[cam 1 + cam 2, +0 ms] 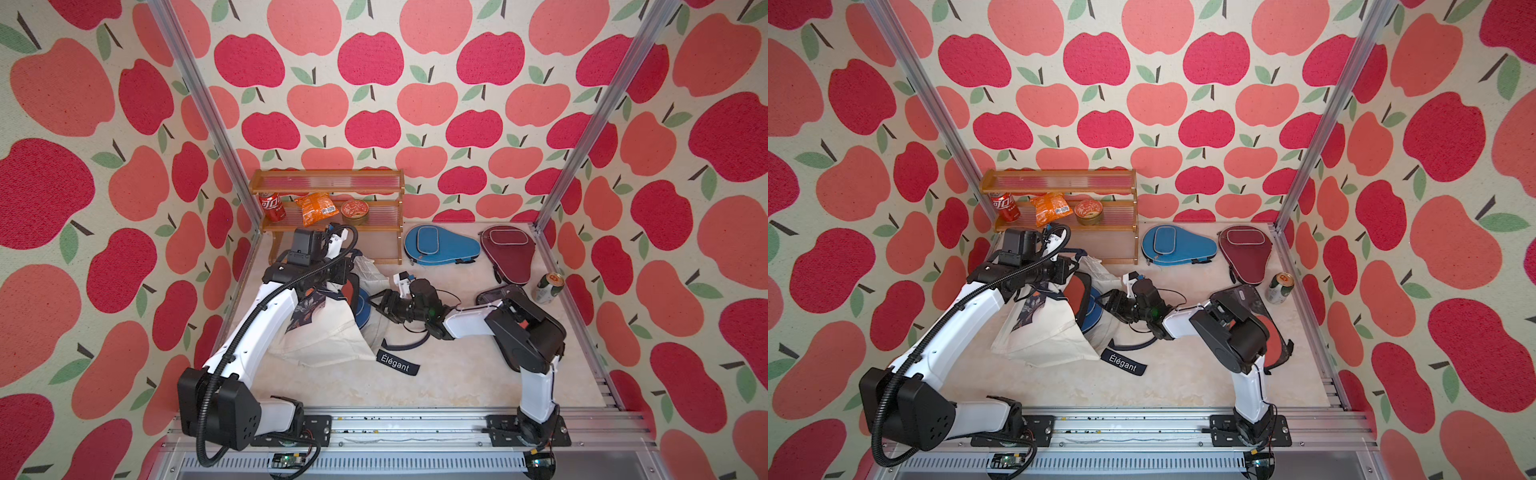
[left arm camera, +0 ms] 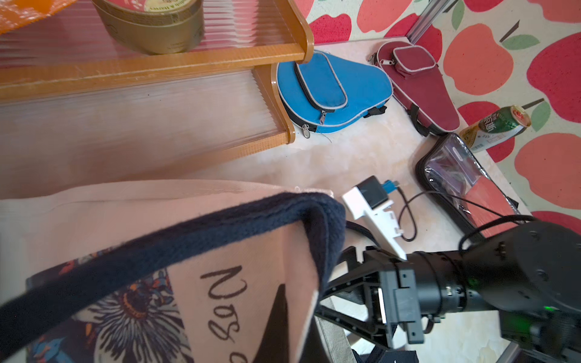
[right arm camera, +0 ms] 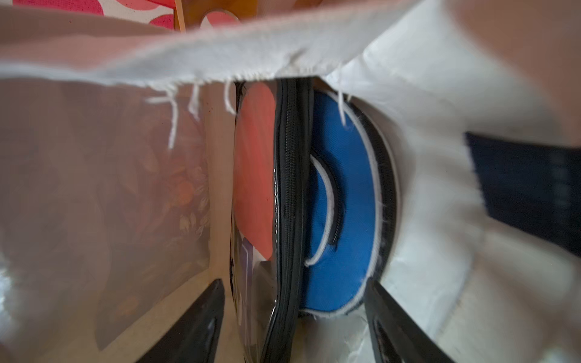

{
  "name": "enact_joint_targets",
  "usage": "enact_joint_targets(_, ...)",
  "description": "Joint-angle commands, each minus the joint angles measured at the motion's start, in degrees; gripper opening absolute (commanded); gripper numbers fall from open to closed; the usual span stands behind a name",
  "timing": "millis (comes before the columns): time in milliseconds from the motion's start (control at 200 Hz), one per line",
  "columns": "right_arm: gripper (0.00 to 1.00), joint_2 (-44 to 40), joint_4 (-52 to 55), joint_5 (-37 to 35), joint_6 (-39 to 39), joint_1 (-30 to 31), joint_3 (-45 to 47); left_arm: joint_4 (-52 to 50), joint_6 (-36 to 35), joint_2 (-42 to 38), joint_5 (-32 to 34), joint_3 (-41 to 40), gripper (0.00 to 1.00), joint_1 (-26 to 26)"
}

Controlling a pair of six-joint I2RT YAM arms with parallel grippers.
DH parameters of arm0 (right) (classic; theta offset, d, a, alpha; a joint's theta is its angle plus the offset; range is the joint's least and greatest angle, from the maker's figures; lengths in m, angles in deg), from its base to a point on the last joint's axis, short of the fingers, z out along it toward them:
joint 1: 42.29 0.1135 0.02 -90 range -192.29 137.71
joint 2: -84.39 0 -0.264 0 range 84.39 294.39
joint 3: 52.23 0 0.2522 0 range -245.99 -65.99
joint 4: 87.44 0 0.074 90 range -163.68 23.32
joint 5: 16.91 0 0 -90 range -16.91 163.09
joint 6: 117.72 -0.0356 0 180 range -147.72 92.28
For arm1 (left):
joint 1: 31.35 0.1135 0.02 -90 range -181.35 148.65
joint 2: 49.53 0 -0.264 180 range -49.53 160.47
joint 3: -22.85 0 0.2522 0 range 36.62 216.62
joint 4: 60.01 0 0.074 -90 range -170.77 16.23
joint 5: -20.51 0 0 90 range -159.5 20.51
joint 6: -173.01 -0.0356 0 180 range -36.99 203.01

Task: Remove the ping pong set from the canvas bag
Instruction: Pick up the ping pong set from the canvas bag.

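on the pale marble tabletop (image 1: 440, 374), apple-print walls (image 1: 374, 83) around, left gripper (image 1: 333, 289) clenches canvas bag (image 1: 328, 334); right gripper (image 1: 376, 306) gapes.

In canvas bag (image 1: 1050, 332) mouth, right gripper (image 1: 1106, 306)

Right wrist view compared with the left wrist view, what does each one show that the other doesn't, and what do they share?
Only the right wrist view looks inside the canvas bag: a clear zipped case holding a red paddle, with a blue case right beside it. Only the left wrist view shows the table: another blue case, a maroon case, a green can, and a tin on the shelf. Both show the canvas bag, its navy strap, and the open right gripper reaching in.
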Motion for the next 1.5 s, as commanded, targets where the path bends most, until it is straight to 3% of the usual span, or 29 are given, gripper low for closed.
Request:
enact_joint_targets(0, 0.70, 2.9, -11.2, 3.4, -6.7, 1.6, -3.1, -1.4, 0.5, -1.4, 2.9, 2.2, 0.00, -2.2)
enact_joint_targets(365, 0.68, 8.1, -7.7, 3.0, -2.7, 1.6, -7.7, -4.1, 2.2, -1.9, 7.3, 3.7, 0.00, -3.8)
enact_joint_targets(795, 0.67, -4.6, 8.0, -3.7, 10.9, 1.9, -4.2, -4.2, 3.2, -1.5, 8.8, 3.1, 0.00, -3.9)
enact_joint_targets(1496, 0.66, 9.3, -1.6, 2.3, 3.0, 1.1, -9.8, -4.8, 3.2, 1.3, 8.8, 4.8, 0.00, -4.8)
